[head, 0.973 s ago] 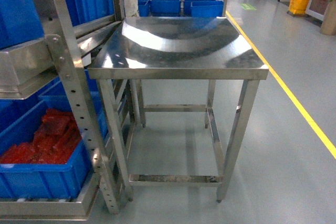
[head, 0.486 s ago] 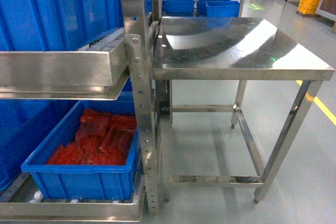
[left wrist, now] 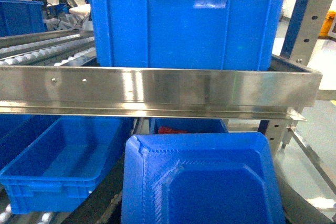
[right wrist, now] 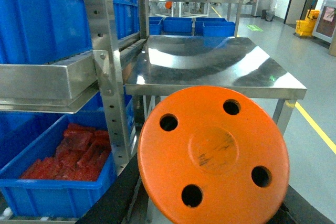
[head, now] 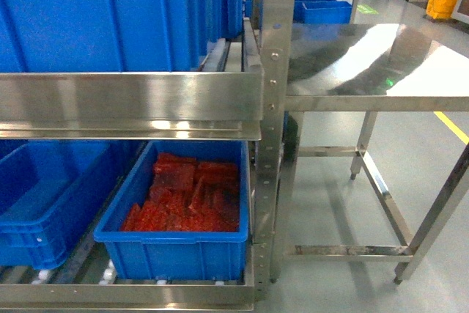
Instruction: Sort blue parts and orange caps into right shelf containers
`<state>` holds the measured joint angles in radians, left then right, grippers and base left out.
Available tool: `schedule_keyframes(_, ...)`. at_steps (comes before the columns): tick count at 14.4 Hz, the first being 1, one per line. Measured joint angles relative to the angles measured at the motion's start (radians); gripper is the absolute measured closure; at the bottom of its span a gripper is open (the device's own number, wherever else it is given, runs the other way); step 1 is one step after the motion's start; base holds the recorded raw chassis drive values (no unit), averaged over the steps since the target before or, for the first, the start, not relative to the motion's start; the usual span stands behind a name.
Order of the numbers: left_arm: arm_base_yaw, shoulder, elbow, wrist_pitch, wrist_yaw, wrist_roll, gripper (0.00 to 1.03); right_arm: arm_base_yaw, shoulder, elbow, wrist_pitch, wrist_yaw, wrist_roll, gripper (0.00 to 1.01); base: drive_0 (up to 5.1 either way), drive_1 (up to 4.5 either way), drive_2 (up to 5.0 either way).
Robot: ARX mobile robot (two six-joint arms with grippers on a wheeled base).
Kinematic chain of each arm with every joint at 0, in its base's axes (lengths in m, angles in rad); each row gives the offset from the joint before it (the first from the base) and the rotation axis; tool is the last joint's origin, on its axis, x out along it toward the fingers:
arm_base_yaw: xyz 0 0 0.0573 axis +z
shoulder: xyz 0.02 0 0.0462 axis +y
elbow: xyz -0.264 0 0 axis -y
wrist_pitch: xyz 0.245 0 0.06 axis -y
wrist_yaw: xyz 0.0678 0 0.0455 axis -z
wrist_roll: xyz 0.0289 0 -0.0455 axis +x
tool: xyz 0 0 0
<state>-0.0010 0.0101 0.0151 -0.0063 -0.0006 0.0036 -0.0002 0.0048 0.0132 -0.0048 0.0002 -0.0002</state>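
Note:
In the left wrist view a blue part (left wrist: 205,182) fills the lower frame, held between my left gripper's dark fingers (left wrist: 107,205). Behind it runs the shelf's shiny front rail (left wrist: 157,90), with a blue container (left wrist: 184,19) on top and an empty one (left wrist: 63,166) below. In the right wrist view an orange cap (right wrist: 212,153), round and with several holes, is held between my right gripper's dark fingers (right wrist: 113,198). The head view shows the shelf (head: 132,100) and its containers (head: 102,12), but neither gripper.
A lower container (head: 176,247) holds red pieces, and an empty one (head: 44,203) stands to its left. A steel table (head: 410,86) stands right of the shelf's upright post (head: 272,108). A yellow floor line (head: 451,126) and a yellow mop bucket (head: 440,1) lie beyond.
The head view has swung left: the shelf now fills the left and middle, and the steel table has slid to the right edge.

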Motion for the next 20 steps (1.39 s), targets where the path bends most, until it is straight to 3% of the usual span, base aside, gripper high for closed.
schedule_keyframes(20,0.0,0.0,0.0,-0.001,0.0,0.0,0.6,0.0,0.0,0.0,0.002,-0.001,0.0,0.59,-5.1,2.4,2.4)
